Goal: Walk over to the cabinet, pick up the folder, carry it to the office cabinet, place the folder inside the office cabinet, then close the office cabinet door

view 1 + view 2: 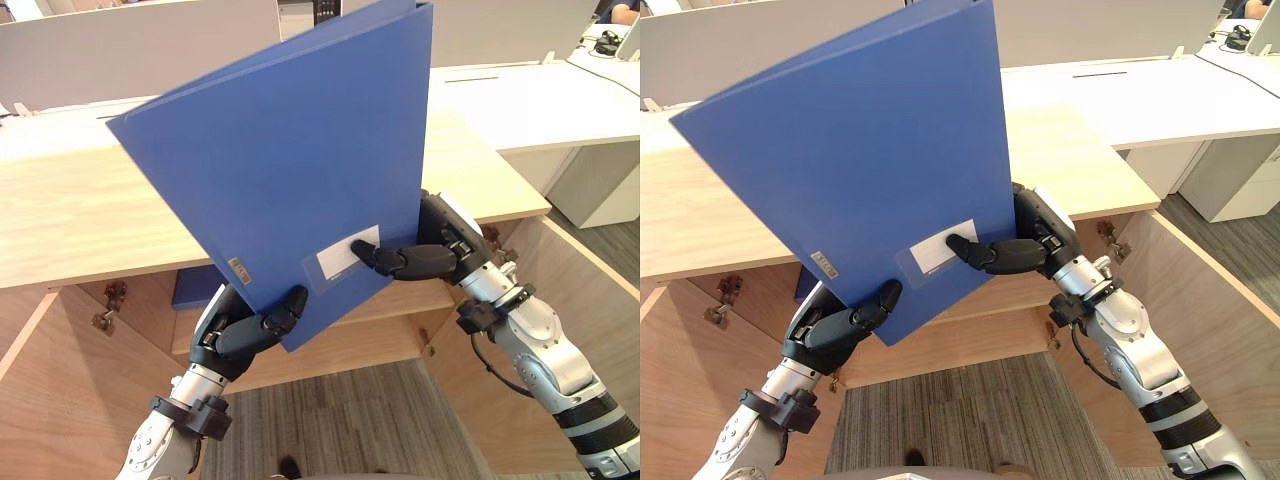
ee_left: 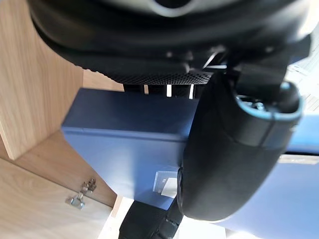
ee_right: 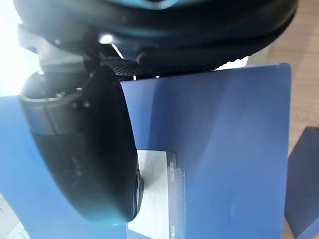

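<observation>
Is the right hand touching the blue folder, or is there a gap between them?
Touching. In the left eye view the right hand pinches the folder, with its thumb lying flat on the white label.

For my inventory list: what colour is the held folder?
The folder is blue, with a white label; clearest in the left eye view.

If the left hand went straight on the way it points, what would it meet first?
The left hand grips the blue folder; beyond it, probably the light wooden cabinet top, depth unclear.
</observation>
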### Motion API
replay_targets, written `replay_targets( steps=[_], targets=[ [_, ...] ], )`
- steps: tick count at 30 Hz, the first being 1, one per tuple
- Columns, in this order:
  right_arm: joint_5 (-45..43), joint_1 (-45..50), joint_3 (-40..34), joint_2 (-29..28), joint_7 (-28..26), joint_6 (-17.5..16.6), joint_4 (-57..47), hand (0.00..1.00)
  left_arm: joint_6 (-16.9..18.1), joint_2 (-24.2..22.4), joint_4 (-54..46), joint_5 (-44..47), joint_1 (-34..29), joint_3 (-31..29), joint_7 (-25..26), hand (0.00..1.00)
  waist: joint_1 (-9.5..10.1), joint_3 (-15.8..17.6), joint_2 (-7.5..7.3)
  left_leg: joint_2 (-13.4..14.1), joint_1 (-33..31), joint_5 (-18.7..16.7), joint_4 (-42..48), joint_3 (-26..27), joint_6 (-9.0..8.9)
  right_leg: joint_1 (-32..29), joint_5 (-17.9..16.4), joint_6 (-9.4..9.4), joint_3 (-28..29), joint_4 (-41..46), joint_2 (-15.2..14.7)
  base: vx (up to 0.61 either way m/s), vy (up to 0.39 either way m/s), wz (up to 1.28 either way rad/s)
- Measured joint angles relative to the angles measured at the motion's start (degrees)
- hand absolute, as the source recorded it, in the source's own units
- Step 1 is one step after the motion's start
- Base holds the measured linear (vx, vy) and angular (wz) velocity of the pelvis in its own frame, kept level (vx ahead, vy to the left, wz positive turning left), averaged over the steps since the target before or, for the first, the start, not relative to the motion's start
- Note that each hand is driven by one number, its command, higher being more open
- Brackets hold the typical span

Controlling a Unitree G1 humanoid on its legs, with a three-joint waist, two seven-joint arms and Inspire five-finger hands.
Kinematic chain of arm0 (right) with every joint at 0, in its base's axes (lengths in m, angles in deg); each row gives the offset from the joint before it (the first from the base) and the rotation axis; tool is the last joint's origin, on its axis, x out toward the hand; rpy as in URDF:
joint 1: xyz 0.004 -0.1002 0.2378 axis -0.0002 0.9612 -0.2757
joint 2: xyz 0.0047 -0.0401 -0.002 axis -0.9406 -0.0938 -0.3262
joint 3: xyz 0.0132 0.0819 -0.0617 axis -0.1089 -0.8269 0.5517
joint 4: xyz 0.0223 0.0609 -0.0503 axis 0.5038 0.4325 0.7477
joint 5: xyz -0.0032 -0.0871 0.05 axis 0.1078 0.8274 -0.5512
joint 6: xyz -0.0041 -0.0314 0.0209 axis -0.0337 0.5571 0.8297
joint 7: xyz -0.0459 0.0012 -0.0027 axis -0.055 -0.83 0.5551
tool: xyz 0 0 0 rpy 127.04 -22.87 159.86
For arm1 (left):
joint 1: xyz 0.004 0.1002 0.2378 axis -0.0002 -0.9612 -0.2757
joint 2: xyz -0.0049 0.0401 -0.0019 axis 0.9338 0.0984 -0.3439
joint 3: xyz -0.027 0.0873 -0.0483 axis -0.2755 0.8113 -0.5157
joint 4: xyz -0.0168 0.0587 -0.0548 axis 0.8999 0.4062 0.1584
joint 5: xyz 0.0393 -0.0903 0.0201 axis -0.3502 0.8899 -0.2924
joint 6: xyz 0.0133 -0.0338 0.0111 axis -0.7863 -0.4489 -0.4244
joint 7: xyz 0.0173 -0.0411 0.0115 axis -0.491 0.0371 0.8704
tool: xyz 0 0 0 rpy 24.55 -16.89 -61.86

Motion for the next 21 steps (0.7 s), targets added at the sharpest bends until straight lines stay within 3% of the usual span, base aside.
replay_targets(
  steps=[3,5,6,11,14,21],
  targets=[
    [0.53,1.38,-0.75,-2.36,-0.29,0.04,-0.24,0.0,0.13,-2.83,-0.03,-5.65,0.55,-1.22,0.43,0.0,0.67,-0.04,0.04,-0.02,-0.16,0.21,0.0,-0.39,0.06,0.04,0.0,-0.01,-0.46,0.0,-0.01,-0.01,-0.005,0.09],
    [2.64,3.31,-1.9,-7.49,-0.15,0.33,-1.22,0.0,0.16,-8.0,-0.07,-10.7,1.45,-3.18,1.37,0.0,0.92,-0.06,0.07,-0.05,-0.4,0.48,-0.01,-0.91,0.12,0.04,-0.01,-0.02,-0.96,0.01,-0.02,-0.02,-0.009,0.13],
    [4.71,4.23,-3.41,-10.94,-0.06,0.37,-1.23,0.0,0.33,-10.72,-0.17,-13.42,1.71,-3.88,1.59,1.0,1.02,-0.09,0.12,-0.09,-0.47,0.58,-0.02,-1.26,0.15,0.12,-0.02,-0.03,-1.23,0.02,-0.05,-0.02,-0.005,0.1],
    [9.34,7.15,-7.5,-19.5,0.19,0.38,-2.71,0.0,1.97,-19.73,-0.58,-20.74,2.61,-5.32,2.95,1.0,1.38,-0.26,0.39,-0.34,-0.84,0.93,-0.04,-2.39,0.21,0.32,-0.05,-0.07,-2.39,0.04,-0.26,-0.02,0.004,0.13],
    [10.94,8.62,-8.8,-23.3,1.97,0.38,-3.47,0.0,3.81,-24.31,-0.62,-24.97,3.35,-7.71,6.6,1.0,1.72,-0.37,0.56,-0.34,-1.05,1.05,-0.05,-2.82,0.21,0.37,-0.09,-0.12,-2.86,0.05,-0.27,-0.02,0.002,0.09],
    [10.9,9.86,-17.01,-28.1,6.54,0.32,-4.06,0.0,6.62,-30.34,-0.57,-31.71,1.48,-20.45,17.9,1.0,2.38,-0.46,0.58,-0.54,-2.04,1.43,-0.03,-4.82,0.33,0.56,-0.11,-0.15,-4.92,-0.32,-0.39,0.0,-0.002,0.14]
  ],
)
